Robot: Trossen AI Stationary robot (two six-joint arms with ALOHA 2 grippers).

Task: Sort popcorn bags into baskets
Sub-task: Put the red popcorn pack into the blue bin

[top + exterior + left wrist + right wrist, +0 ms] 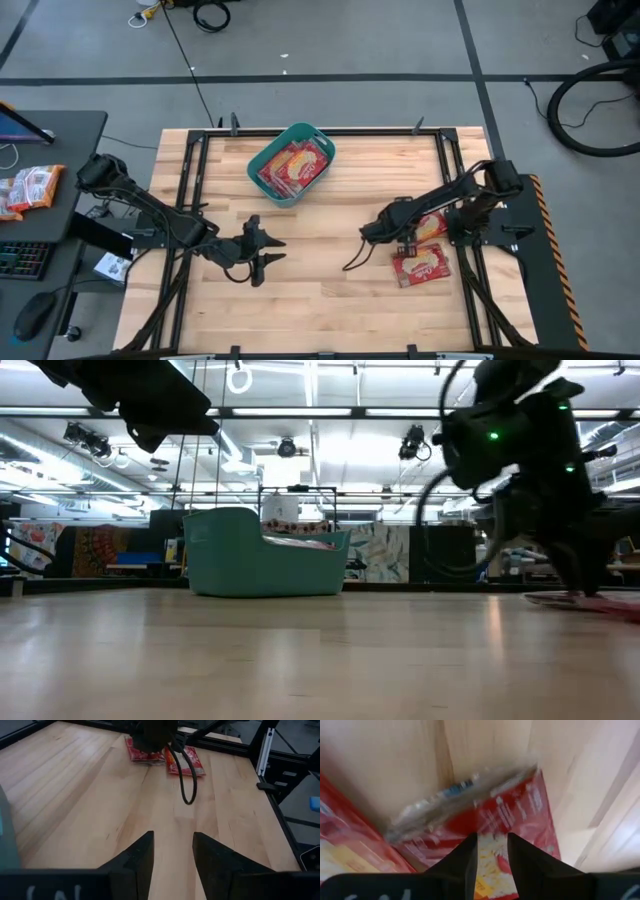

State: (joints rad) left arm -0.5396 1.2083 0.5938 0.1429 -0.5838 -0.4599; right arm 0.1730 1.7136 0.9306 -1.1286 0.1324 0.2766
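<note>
The teal basket [255, 178] stands at the table's far middle and holds several red popcorn bags [295, 163]; it also shows in the low view [260, 565]. Two more red bags lie flat at the table's right, one [435, 226] partly under my right arm and one [423, 266] nearer the front. My right gripper [405, 247] points down over these bags, its fingers a little apart [491, 852] right above a red bag [520, 815]. My left gripper [268, 251] is open and empty over bare wood at the table's middle [172, 855]. My right gripper comes at the red bag from above, its fingertips [470, 862] standing over the bag's printed face near its clear crimped end [455, 802]. The bag lies on the table. I cannot tell whether the tips touch it.
A dark cable loops from my right arm down to the table [352, 262]. The black frame rails [455, 170] run along the table's sides. An orange-white snack packet [30, 187] lies on the side desk at the left. Bare wood lies between the two grippers.
</note>
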